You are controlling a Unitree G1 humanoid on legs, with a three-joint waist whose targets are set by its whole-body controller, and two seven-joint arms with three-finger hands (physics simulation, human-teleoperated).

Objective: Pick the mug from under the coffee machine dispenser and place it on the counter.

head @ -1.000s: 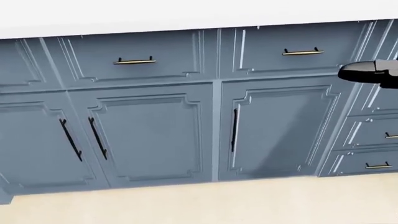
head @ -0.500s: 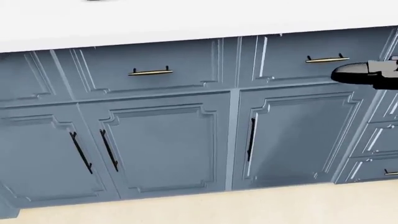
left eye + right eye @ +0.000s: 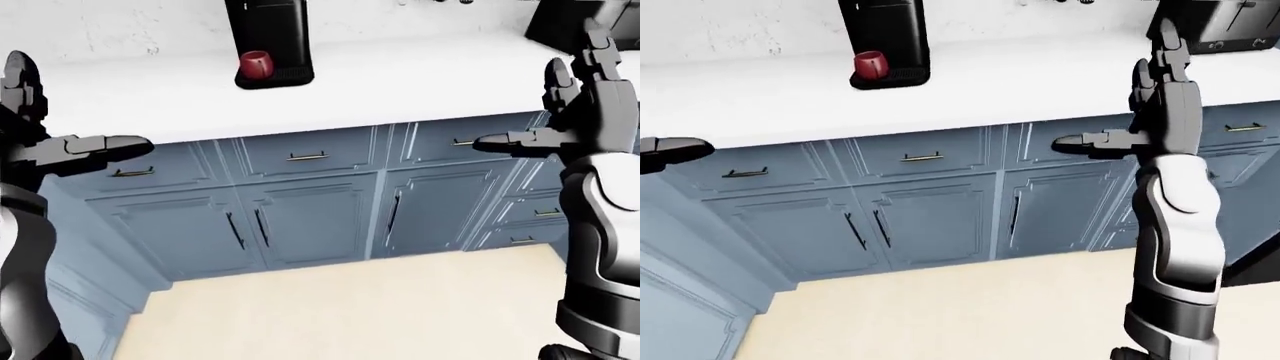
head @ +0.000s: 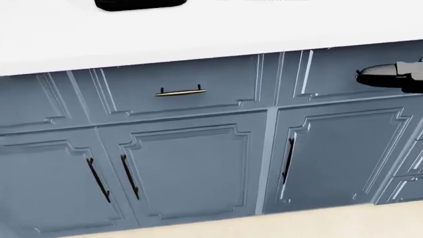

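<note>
Red mug (image 3: pixel 255 64) well apart from spread fingers (image 3: pixel 100 145).

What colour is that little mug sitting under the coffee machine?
The mug is dark red, standing out against the black coffee machine. It shows best in the left-eye view.

One dark red mug (image 3: pixel 255 64) and one black coffee machine (image 3: pixel 268 30) stand on the white bench (image 3: pixel 400 82). Two grey three-fingered hands show, left hand (image 3: pixel 45 135) and right hand (image 3: pixel 580 97).

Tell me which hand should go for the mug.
Left, tentatively. The red mug sits under the coffee machine, left of centre in the left-eye view, nearer the left hand than the right hand. Both are open and well short of it.
</note>
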